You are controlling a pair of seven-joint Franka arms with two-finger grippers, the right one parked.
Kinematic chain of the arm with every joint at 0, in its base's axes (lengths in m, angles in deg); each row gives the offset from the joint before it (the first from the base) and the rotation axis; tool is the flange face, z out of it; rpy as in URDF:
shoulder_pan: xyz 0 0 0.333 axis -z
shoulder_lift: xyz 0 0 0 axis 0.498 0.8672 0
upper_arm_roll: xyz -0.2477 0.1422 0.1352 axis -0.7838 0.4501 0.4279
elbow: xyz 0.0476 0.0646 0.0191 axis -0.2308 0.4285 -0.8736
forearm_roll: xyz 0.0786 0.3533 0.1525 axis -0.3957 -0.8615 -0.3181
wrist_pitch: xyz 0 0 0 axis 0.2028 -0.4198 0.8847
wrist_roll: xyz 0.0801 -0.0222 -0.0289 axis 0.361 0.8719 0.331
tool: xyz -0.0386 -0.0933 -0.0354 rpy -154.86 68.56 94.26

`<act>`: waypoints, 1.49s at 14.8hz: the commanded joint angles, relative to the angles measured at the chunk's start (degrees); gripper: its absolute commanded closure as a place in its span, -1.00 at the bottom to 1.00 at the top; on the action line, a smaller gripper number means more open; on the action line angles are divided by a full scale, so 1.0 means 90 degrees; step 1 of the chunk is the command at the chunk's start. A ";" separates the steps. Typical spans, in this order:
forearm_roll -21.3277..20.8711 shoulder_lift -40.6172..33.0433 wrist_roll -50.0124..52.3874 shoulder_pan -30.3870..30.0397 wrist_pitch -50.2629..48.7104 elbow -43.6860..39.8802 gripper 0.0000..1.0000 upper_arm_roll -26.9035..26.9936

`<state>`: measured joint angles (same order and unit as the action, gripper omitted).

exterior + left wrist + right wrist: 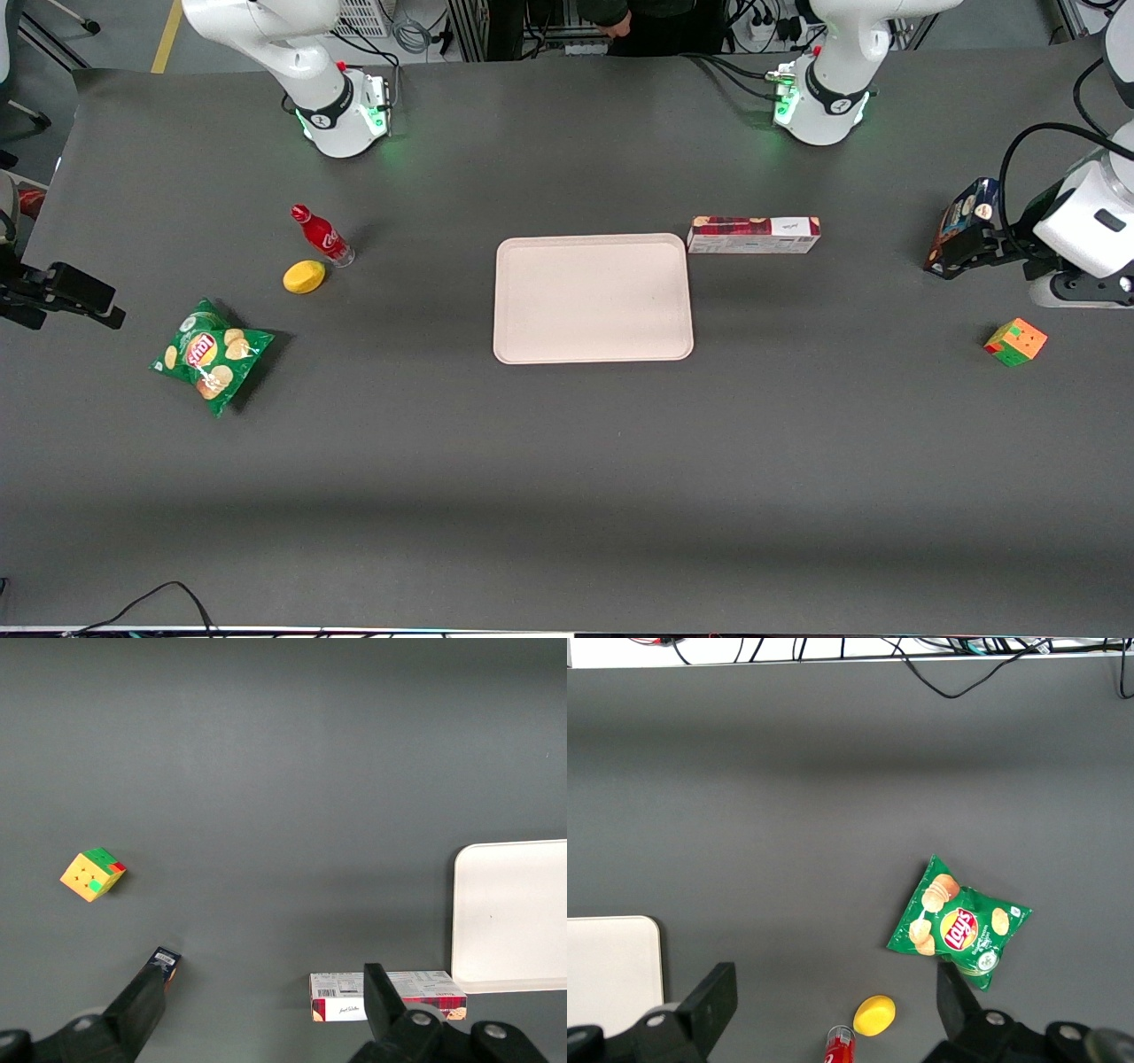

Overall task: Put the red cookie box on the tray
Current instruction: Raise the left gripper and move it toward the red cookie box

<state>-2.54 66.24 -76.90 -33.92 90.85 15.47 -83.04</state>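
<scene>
The place is a robotics laboratory. A long table covered with a dark grey mat (567, 496) carries two white robot arm bases with glowing green lights (341, 111), fixed along the edge farthest from the front camera. Black cables (735, 71) run off that edge to white power strips (762, 27) on a bare floor marked with a yellow painted line (166, 35). Loose test props are scattered on the mat, such as a green crisp bag (211, 354) and a multicoloured puzzle cube (1015, 342). The black two-finger gripper (268, 967) hangs over the working arm's end of the table, fingers spread wide.
</scene>
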 commanded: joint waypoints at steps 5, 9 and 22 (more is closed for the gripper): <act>-0.0026 0.0166 -0.0060 0.0001 -0.0135 -0.0201 -1.00 -0.0029; 0.0014 0.0157 0.0018 0.0040 -0.0358 -0.0162 -1.00 -0.0068; 0.0482 -0.3005 0.0165 0.0060 0.0285 0.3791 -1.00 -0.0546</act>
<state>0.06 50.43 -76.13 -33.51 89.86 37.80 -87.32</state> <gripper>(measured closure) 0.000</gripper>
